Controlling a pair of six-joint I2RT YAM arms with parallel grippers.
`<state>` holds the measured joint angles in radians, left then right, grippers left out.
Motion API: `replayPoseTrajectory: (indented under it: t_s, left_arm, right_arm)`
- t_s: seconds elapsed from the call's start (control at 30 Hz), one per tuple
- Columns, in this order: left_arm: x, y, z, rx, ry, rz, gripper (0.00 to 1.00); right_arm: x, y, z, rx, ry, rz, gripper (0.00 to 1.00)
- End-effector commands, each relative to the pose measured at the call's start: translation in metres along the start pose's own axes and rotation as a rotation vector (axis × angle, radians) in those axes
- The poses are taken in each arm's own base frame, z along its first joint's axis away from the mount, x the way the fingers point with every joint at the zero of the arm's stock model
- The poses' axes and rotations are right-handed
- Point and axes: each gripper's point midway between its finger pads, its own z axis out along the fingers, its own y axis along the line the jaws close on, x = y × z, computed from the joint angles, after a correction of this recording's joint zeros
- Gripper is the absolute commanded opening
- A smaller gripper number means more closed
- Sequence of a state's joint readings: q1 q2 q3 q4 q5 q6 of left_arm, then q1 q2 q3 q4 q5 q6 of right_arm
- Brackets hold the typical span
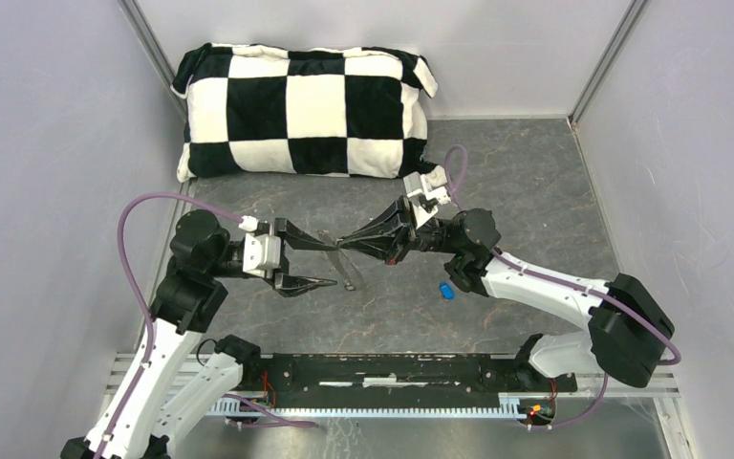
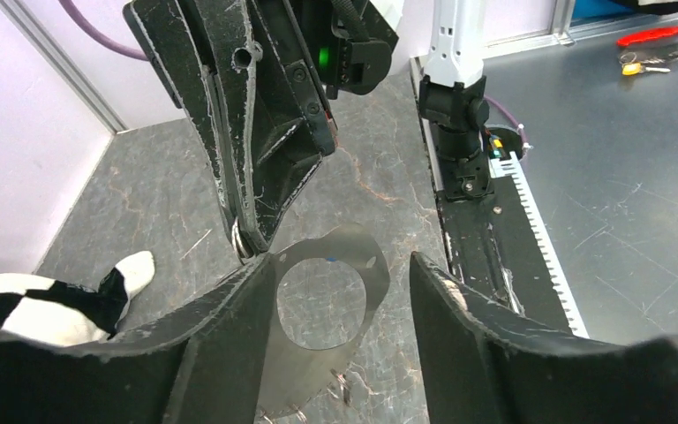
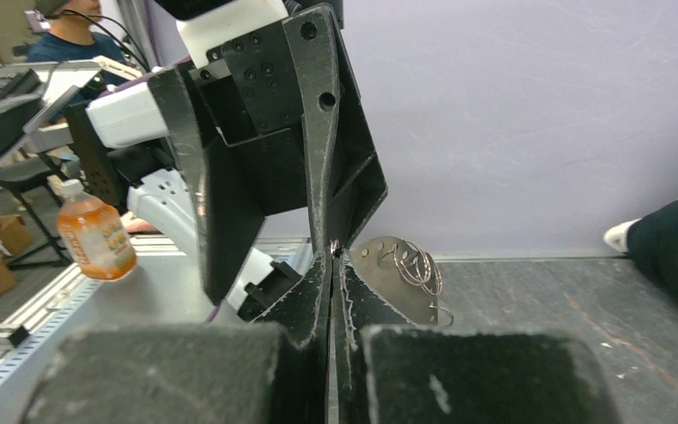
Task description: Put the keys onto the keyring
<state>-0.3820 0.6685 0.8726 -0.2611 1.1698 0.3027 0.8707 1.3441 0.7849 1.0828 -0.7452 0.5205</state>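
Observation:
The keyring (image 1: 347,273) is a thin grey metal plate with a large round hole and small wire rings (image 3: 417,262) on its edge. It hangs above the table centre. My right gripper (image 1: 344,244) is shut, its tips pinching the plate's upper corner (image 3: 333,252). My left gripper (image 1: 334,265) faces it from the left and stands open. The keyring (image 2: 371,274) sits between its fingers, close to the left finger (image 2: 229,309) and apart from the right one. A blue-headed key (image 1: 446,291) lies on the table under the right forearm.
A black-and-white checkered pillow (image 1: 306,110) lies at the back of the table. Pale lavender walls close in on both sides. A black rail (image 1: 392,368) runs along the near edge between the arm bases. An orange bottle (image 3: 97,234) stands off the table.

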Motion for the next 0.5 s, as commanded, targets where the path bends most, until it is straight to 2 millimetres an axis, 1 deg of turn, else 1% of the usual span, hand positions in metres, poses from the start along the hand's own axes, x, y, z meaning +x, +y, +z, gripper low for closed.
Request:
replayPoseTrajectory:
  t_s: [0.0, 0.07, 0.13, 0.27, 0.47]
  left_arm:
    - [-0.022, 0.013, -0.003, -0.080, -0.015, 0.016, 0.67]
    - [-0.022, 0.021, -0.005, -0.135, -0.006, -0.015, 0.72]
    - [-0.022, 0.026, -0.005, -0.167, -0.005, -0.047, 0.75]
    - [-0.017, 0.026, -0.004, -0.164, -0.006, -0.091, 0.75]
    - [-0.013, 0.027, 0.000, -0.152, -0.027, -0.130, 0.72]
  right_arm:
    - [-0.017, 0.004, -0.001, 0.001, -0.016, -0.069, 0.00]
    - [-0.021, 0.006, -0.007, 0.003, -0.037, -0.071, 0.00]
    - [-0.026, 0.009, -0.012, -0.002, -0.062, -0.070, 0.00]
    - [-0.038, 0.022, -0.021, -0.048, -0.125, -0.061, 0.00]
    - [-0.043, 0.031, -0.021, -0.101, -0.179, -0.013, 0.00]
